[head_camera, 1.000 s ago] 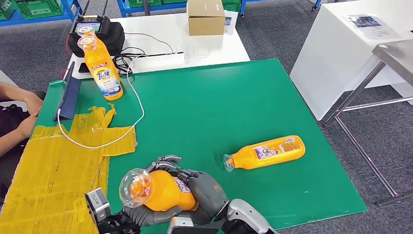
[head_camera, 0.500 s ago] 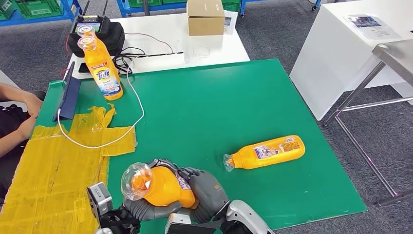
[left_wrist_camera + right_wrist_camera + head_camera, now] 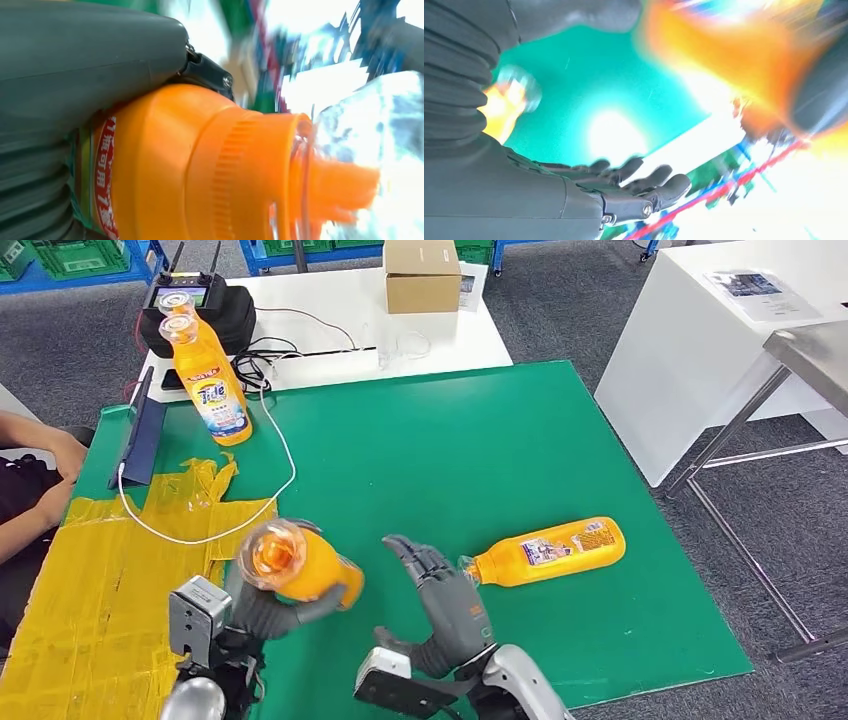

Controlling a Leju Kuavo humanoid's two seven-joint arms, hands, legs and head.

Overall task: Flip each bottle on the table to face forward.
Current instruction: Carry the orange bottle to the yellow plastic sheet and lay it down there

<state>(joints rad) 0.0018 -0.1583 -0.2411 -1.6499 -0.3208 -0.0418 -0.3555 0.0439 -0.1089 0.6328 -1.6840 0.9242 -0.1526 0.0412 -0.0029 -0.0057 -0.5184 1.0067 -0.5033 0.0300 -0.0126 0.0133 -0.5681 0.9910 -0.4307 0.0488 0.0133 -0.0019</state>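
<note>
The left hand [image 3: 262, 608] is clamped on a bottle [image 3: 300, 565] and holds it above the worktop [image 3: 450, 440], cap toward the camera. The right hand [image 3: 445, 600] is beside it, fingers apart, holding nothing. Just past the right hand, a second bottle [image 3: 550, 552] lies on its side. Far ahead of the left hand, a third bottle [image 3: 208, 380] stands upright. I judge the step is setting the held bottle upright; next it needs a steady lowering, label forward.
</note>
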